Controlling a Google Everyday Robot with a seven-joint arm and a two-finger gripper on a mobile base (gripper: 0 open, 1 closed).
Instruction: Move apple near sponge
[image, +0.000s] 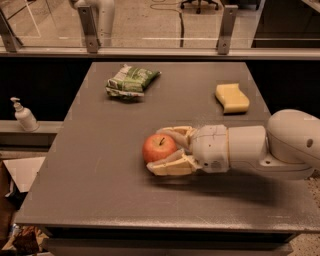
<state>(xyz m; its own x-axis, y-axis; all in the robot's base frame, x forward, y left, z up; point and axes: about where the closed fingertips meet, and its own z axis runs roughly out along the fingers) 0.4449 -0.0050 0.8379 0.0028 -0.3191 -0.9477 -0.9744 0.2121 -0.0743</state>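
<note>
The red-orange apple (158, 147) sits on the grey table (100, 165) near its middle. My gripper (159, 150) reaches in from the right, its two cream fingers closed around the apple, one finger (176, 132) behind it and one in front. The apple rests on the table. The pale yellow sponge (232, 98) lies at the back right of the table, well apart from the apple and the gripper.
A green and white snack bag (131, 80) lies at the back left of the table. A soap dispenser bottle (23, 116) stands on a ledge left of the table. A railing with metal posts (90, 27) runs behind the table.
</note>
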